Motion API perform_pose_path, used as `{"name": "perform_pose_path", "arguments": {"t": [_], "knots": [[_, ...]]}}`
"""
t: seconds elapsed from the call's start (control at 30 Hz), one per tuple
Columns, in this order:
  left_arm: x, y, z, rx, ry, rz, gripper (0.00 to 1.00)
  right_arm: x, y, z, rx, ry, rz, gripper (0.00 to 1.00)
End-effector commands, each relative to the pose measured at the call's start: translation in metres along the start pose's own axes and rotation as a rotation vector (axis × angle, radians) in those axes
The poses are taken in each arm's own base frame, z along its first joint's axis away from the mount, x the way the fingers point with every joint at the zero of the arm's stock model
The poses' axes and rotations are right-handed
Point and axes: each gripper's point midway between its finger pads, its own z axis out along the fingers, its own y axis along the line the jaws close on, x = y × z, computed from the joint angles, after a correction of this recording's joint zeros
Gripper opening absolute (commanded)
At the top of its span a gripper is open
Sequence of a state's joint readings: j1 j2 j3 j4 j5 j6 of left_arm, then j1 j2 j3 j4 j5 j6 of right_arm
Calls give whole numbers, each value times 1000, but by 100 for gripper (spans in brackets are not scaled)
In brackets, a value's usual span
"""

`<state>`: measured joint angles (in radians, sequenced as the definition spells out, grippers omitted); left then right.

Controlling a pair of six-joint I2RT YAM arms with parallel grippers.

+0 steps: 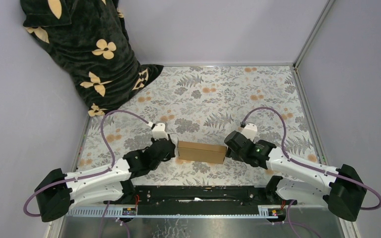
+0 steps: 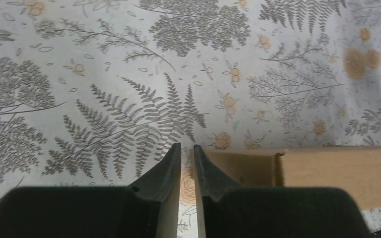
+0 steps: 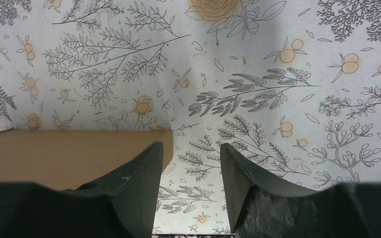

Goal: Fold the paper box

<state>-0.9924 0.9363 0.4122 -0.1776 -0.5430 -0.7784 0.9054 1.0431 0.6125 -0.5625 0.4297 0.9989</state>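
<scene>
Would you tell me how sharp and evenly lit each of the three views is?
Top external: even, soft light, sharp, the paper box barely shadowed. Left wrist: the tablecloth is sharp, the left gripper dark and featureless. Right wrist: a faint shadow edges the paper box; no glare.

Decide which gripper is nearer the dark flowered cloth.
Left. The left gripper is at the paper box's end facing the cloth; the right gripper is at its opposite end.

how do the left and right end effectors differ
The left end effector shows only a narrow slit between its jaws; the right end effector gapes wider. The paper box lies to the left one's right, to the right one's left. Both are empty, flanking its ends.
</scene>
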Motion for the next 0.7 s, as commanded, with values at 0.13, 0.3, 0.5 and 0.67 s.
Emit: {"name": "perform_pose_path", "arguments": {"t": [0.13,0.3,0.5,0.67], "knots": [[2,-22,9,106,8,29,20,-8,18,-9,-23,-38,-26,54],[8,-27,15,128,15,31,19,-10,20,-6,-15,-51,-29,54],[9,-23,16,134,-9,32,18,-21,27,-3,2,-93,-39,55],[5,-24,17,143,-38,41,17,-29,37,0,-15,-120,-42,56]]}}
